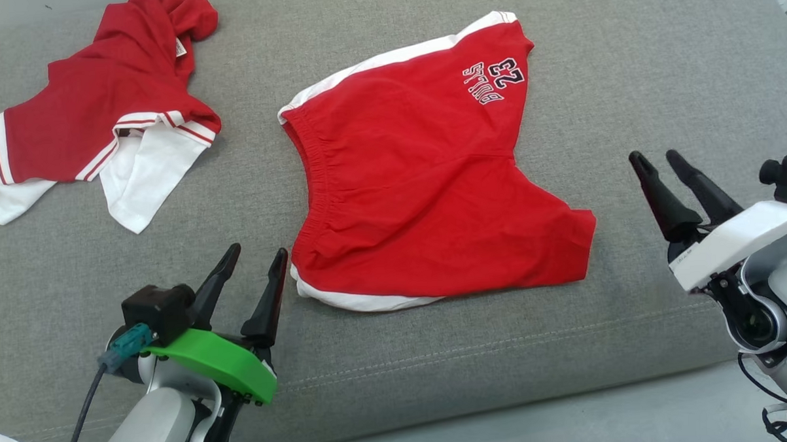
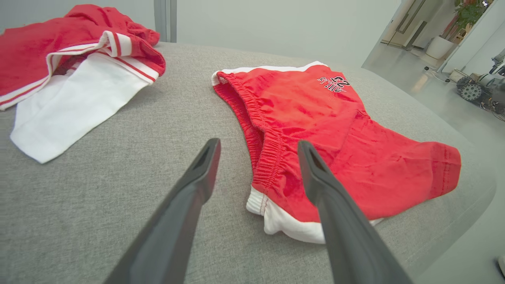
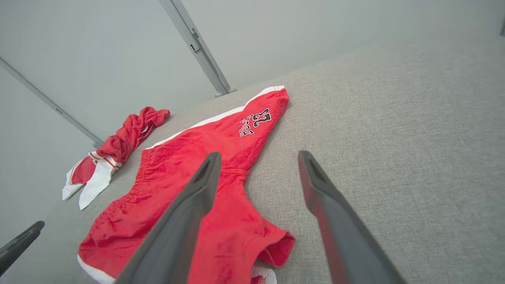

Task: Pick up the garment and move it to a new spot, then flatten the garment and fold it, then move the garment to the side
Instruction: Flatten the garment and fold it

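The red shorts (image 1: 419, 200) are seen lying spread out on the grey cushion (image 1: 624, 75), and they are placed between the two claws. The left gripper (image 1: 258, 250) is held with its fingers spread wide and nothing is pinched between them. The white-trimmed waistband corner of the shorts is found just to the right of its tips, though whether it is being touched cannot be told. In the left wrist view the elastic waistband of the shorts (image 2: 335, 138) is seen running away ahead of the left gripper (image 2: 258, 142). The right gripper (image 1: 654, 154) is likewise held spread and empty. The near leg hem is left off to its left, and a strip of bare cushion is seen between them. In the right wrist view the shorts (image 3: 150, 197) are laid ahead and to the left of the right gripper (image 3: 258, 154), and the printed 23 is seen on the far leg. A crumpled red-and-white shirt (image 1: 102, 120) is spotted ahead and left of the left claw, apart from the shorts.
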`<state>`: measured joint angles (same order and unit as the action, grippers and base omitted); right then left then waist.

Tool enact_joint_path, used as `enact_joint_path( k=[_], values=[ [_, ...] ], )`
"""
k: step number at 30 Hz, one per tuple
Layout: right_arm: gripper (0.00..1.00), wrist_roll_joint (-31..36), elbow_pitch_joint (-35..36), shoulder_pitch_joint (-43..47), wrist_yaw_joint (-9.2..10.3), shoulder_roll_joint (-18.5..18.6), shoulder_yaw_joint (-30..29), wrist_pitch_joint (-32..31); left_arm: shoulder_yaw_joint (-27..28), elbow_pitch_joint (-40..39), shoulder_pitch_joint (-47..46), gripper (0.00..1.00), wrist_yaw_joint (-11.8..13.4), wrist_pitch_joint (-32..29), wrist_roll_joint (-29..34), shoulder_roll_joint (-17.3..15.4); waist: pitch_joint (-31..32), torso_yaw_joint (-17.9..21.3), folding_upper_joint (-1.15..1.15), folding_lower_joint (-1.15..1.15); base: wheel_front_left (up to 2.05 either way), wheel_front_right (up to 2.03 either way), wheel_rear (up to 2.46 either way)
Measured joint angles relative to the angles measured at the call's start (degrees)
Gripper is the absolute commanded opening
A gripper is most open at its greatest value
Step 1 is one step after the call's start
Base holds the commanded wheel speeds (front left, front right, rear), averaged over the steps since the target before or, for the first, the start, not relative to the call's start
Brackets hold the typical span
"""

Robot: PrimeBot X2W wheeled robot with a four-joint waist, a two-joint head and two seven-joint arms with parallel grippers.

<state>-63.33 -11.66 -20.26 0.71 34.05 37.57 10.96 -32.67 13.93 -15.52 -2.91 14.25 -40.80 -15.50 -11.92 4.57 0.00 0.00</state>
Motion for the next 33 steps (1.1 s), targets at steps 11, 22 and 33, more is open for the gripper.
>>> enact_joint_path(
  k=[11, 22, 33],
  values=[
    [1.0, 8.69, 1.85, 1.52, 4.15, -3.05, -7.64, 4.38, 6.19, -2.56, 1.58, 1.0, 2.14, 0.16, 1.88, 1.67, 0.53, 0.1, 0.0, 0.0, 0.0, 0.0, 0.0],
    [1.0, 23.24, 8.09, 4.66, 5.94, -10.67, -21.39, 4.04, 11.05, -5.06, 3.36, 1.0, 3.7, 0.18, 3.74, 3.78, 0.47, 0.44, 0.0, 0.0, 0.0, 0.0, 0.0],
    [1.0, 31.7, 9.72, 9.36, 5.97, -12.57, -25.18, 4.04, 15.3, -8.26, 4.13, 1.0, 3.41, 0.18, 7.39, 5.27, 0.52, 0.22, 0.0, 0.0, 0.0, 0.0, 0.0]
  ],
)
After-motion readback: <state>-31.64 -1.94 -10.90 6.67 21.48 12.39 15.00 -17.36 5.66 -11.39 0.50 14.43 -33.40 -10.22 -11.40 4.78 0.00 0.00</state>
